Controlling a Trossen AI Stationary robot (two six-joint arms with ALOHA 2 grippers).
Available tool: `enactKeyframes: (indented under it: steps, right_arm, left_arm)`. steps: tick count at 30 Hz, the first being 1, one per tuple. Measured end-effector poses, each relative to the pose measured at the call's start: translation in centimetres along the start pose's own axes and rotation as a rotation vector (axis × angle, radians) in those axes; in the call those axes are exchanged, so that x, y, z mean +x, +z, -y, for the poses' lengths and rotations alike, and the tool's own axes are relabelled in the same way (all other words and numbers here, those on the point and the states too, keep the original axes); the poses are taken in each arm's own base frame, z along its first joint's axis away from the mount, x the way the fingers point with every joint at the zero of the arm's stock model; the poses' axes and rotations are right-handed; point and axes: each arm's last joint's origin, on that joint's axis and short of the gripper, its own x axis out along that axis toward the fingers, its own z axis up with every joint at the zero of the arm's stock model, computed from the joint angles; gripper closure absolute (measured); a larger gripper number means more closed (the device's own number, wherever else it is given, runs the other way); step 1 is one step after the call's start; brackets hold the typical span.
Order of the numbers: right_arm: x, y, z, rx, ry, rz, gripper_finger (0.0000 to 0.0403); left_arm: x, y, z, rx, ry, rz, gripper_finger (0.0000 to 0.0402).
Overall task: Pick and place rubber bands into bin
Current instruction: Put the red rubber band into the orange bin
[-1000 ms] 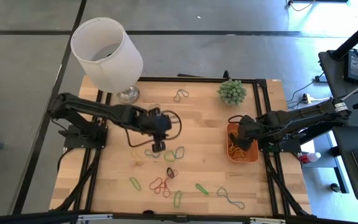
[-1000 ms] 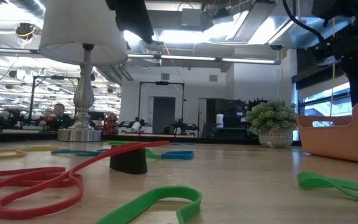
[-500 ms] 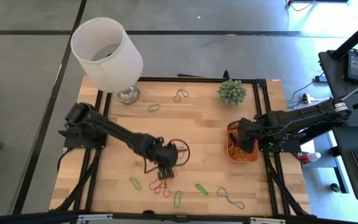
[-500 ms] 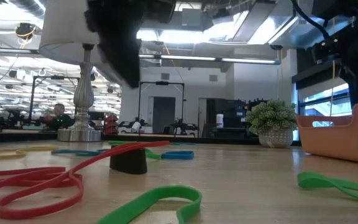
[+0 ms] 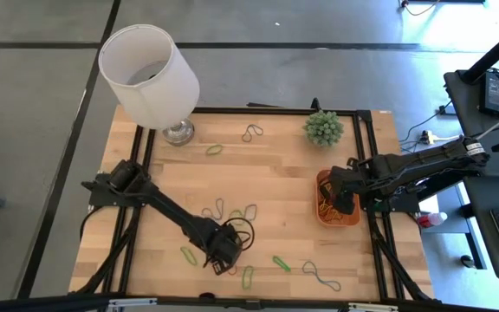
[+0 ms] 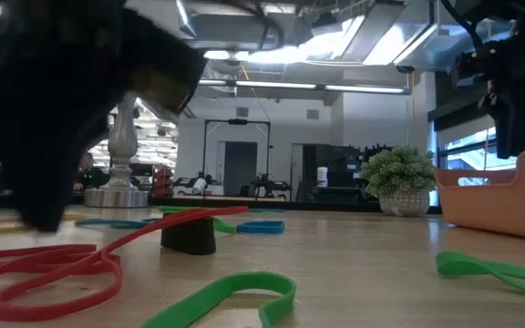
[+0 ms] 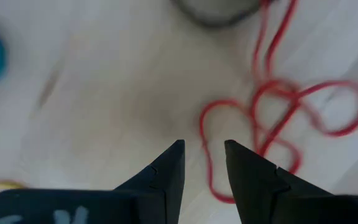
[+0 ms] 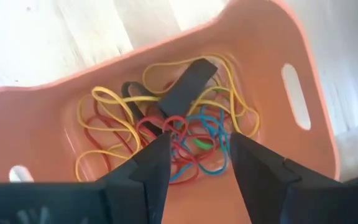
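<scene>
Loose rubber bands lie flat on the wooden table: a red tangle (image 7: 278, 118) (image 6: 53, 269), green ones (image 5: 187, 254) (image 5: 281, 262) and others (image 5: 249, 211). My left gripper (image 7: 202, 149) (image 5: 223, 250) points down, open, just above the table near its front edge. One loop of the red tangle lies below the gap between its fingertips. The orange bin (image 5: 337, 219) stands at the table's right with several bands (image 8: 185, 134) inside. My right gripper (image 8: 197, 140) (image 5: 343, 198) hangs open over the bin, with nothing between its fingers.
A white lamp (image 5: 150, 74) stands at the far left corner and a small plant (image 5: 323, 127) at the far right. A short dark block (image 6: 188, 235) sits among the bands. More bands lie at the far middle (image 5: 251, 133) and near right (image 5: 319, 277).
My left gripper has swung from the table's middle toward the near edge and come down close to the table over the red bands, rolling as it went. It has stayed open. My right gripper has rolled a little in place over the bin.
</scene>
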Motion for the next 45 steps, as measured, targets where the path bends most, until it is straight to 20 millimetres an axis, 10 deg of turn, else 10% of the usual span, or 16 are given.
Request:
enactKeyframes:
  steps: [16, 32, 45]
  right_arm:
    - [0.0, 0.4, -0.2, -0.012, 0.023, 0.037, 0.0235]
    - [-0.2, 1.5, -0.9, -0.037, 0.091, 0.156, 0.0235]
    - [-3.9, 7.9, -4.2, -0.255, 0.328, 0.949, 0.0235]
  left_arm:
    - [2.0, -0.5, 0.2, -0.034, 0.057, -0.040, 0.0400]
    - [-11.9, 0.7, -0.1, -0.035, 0.191, 0.301, 0.0400]
    - [-18.9, 6.2, -4.0, 0.110, 0.294, 0.553, 0.0400]
